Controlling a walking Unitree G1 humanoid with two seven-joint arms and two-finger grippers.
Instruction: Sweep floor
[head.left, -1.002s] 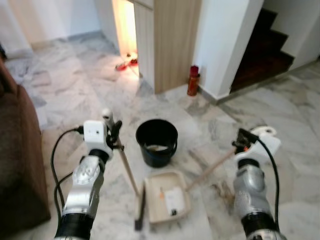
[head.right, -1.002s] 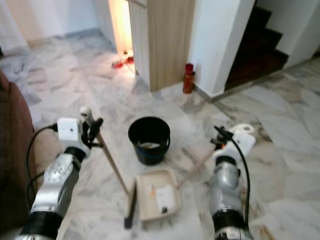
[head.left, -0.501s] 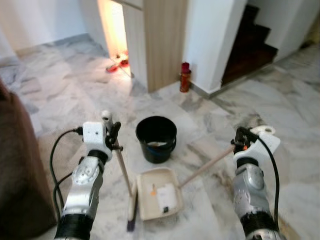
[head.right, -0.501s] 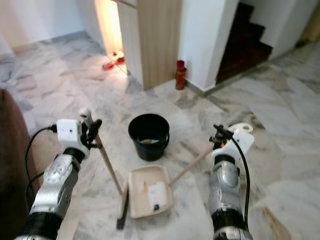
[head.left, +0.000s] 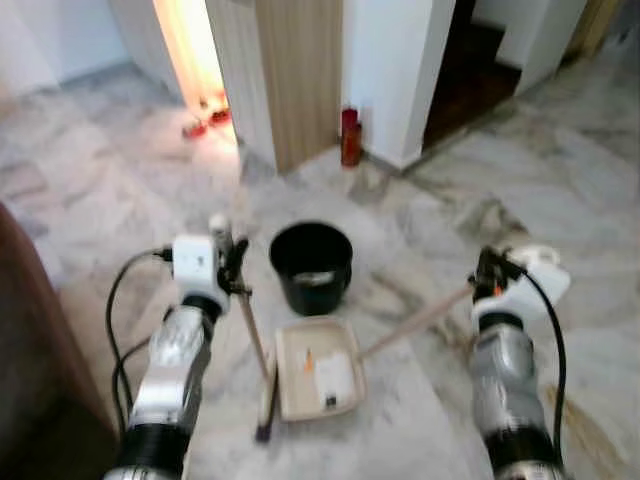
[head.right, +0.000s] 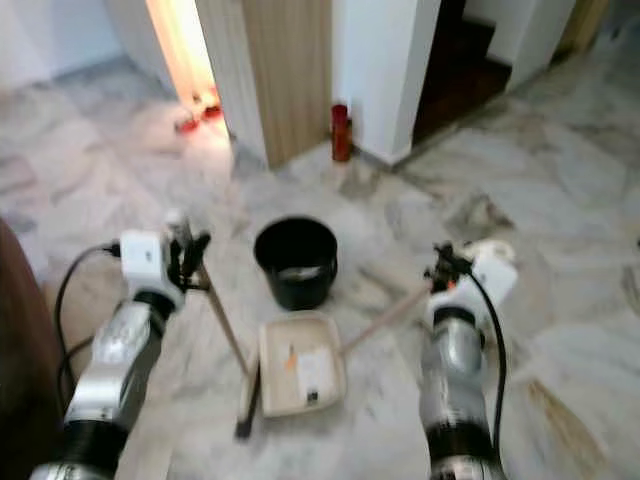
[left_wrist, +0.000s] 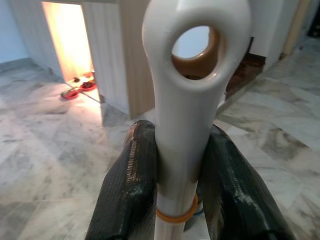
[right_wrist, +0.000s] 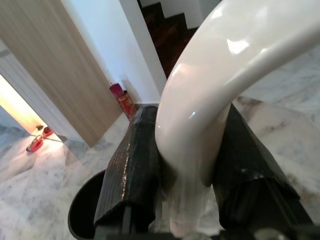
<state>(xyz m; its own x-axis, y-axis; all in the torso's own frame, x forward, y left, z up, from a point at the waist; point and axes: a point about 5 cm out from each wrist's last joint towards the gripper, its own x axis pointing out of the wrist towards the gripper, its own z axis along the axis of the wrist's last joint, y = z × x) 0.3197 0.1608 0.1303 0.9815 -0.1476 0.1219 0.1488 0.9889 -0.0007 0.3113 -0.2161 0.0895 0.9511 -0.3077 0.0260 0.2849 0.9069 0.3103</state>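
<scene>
Left hand (left_wrist: 176, 180): closed on the white top end of the broom handle (head.left: 252, 335), one black finger (left_wrist: 131, 185) pressed to each side just below the hanging hole. From this hand, handle slopes down and forward-right to the dark broom head (head.left: 266, 408), resting on the marble floor (head.left: 100, 190) below and slightly right of the hand, touching the left edge of the dustpan tray.

Right hand (right_wrist: 186, 175): clamped around the curved white grip of the dustpan handle (head.left: 420, 320), fingers (right_wrist: 134, 170) tight on both sides. From this hand, long handle runs down and left to the beige dustpan (head.left: 318, 368), lying flat on the floor between the two hands, lower than both. Small scraps visible inside the tray: one pale piece, one orange speck, one dark speck.

Black bucket (head.left: 311, 266): upright on the floor just beyond the dustpan, between the hands and further forward, with some pale contents at the bottom.

Red bottle (head.left: 350, 137): standing well ahead of both hands, at the foot of a wooden panel (head.left: 295, 70) and white wall. Dark staircase (head.left: 470, 60) ahead and right of the right hand.
</scene>
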